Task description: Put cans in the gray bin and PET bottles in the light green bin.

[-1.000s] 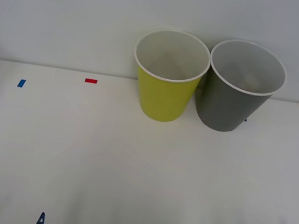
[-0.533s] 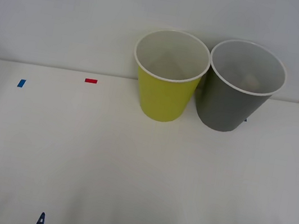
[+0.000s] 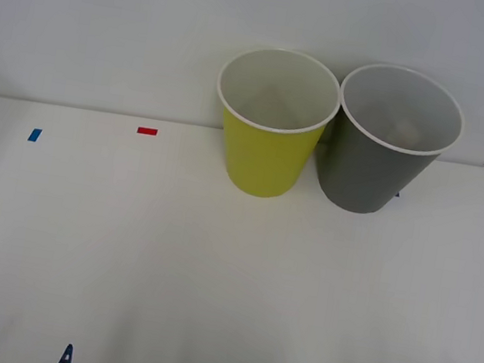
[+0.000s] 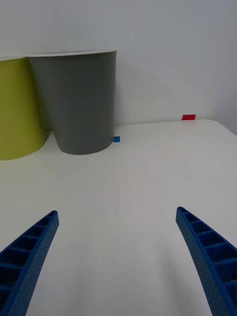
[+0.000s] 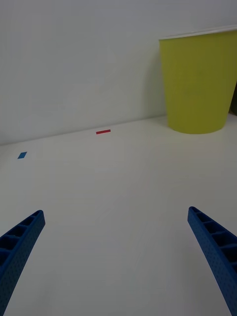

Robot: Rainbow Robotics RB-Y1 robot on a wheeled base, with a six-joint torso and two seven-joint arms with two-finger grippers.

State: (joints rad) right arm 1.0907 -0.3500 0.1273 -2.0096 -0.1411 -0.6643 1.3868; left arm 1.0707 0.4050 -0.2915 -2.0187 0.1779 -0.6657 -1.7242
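The gray bin (image 3: 384, 158) is set upright at the back of the white surface (image 3: 211, 260), touching the light green bin (image 3: 270, 131) on its left. Well in front of the gray bin, the left pincer (image 5: 118, 261) and right pincer (image 4: 118, 256) are held released and empty above the surface's near edge.

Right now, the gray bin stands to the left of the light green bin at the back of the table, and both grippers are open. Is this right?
Not quite: in the front view the gray bin stands to the right of the light green bin. The rest holds: left gripper and right gripper are open.
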